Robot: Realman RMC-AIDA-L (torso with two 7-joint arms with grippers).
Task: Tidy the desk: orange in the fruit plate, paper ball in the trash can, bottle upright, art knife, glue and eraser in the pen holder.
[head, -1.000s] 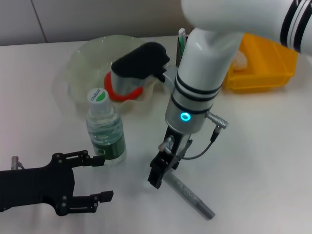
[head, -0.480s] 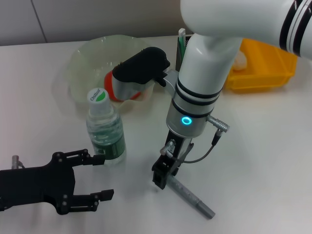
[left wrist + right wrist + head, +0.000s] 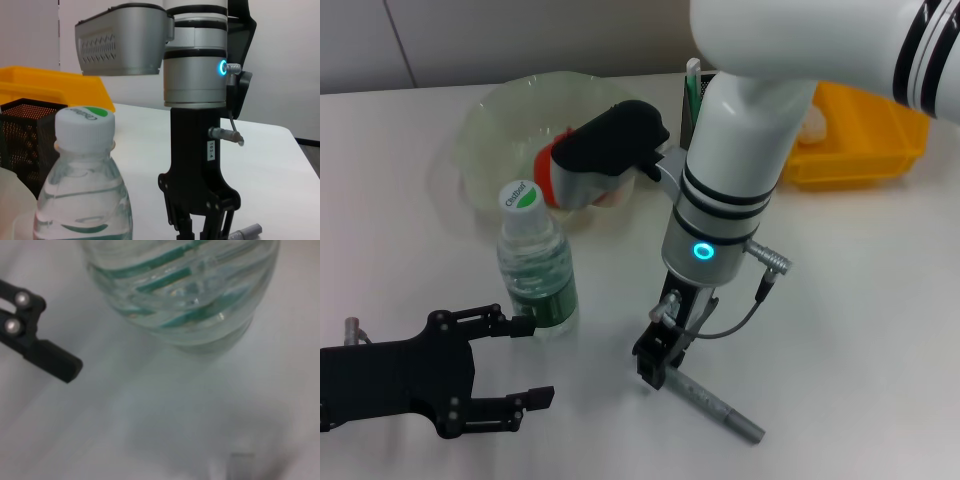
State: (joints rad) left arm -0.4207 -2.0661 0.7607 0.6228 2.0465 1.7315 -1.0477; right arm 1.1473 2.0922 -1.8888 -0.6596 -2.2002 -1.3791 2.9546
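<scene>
A: Progress so far?

B: Bottle (image 3: 536, 262) stands upright near the left side of the table (image 3: 860, 300), cap on, so that part looks done. Something orange sits in the clear fruit plate (image 3: 490, 120) at the far side, mostly hidden behind the right arm's wrist camera, so I judge the orange is in, though I cannot be sure.

A: And the art knife?

B: A grey pen-shaped thing, probably the art knife (image 3: 715, 403), lies flat on the table near the middle. The right gripper (image 3: 656, 365) is down at its far-left end, touching or almost touching it.

A: Clamped on it?

B: I cannot tell; the fingers look close together, but the grip itself is hidden.

A: The left gripper?

B: The left gripper (image 3: 525, 362) hovers above the table at the near left, fingers apart, one tip near the bottle, holding nothing.

A: What is left?

B: The knife has to go into the black mesh pen holder (image 3: 22, 137) at the far side, beside the yellow bin (image 3: 865, 135). Glue, eraser and paper ball I cannot find.
</scene>
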